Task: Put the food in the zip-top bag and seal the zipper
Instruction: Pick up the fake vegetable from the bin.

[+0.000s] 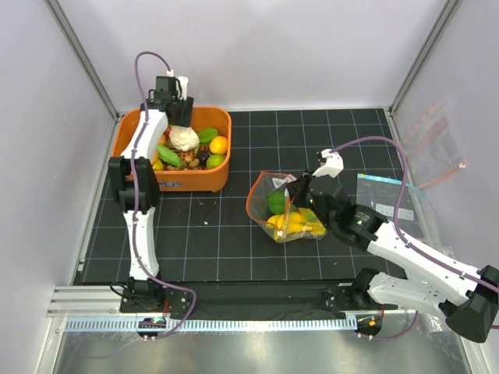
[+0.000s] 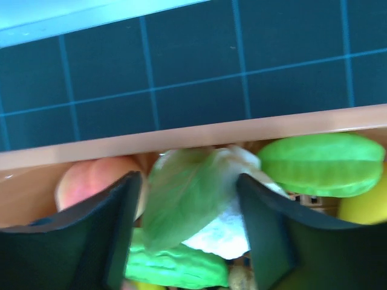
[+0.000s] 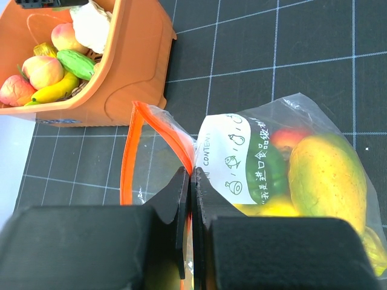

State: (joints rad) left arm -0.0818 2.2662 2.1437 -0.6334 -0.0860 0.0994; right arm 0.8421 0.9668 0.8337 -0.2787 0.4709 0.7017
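Bin [image 1: 209, 178] one, cauliflower [image 1: 185, 139] one, zip-top bag [image 1: 261, 195] one

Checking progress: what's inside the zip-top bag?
Through the clear zip-top bag: a yellow fruit, a green piece and a red piece. The printed label and the right gripper pinching its mouth hide the rest.

Far left, the left gripper [image 1: 182, 125] hovers over the cauliflower [image 1: 185, 141] in the orange bin [image 1: 209, 181]; mid-table, the right gripper [image 1: 301, 193] touches the zip-top bag [image 1: 263, 187].

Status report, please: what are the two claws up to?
Left gripper open, astride cauliflower in orange bin. Right gripper shut on zip-top bag, mouth open. Nothing blocking.
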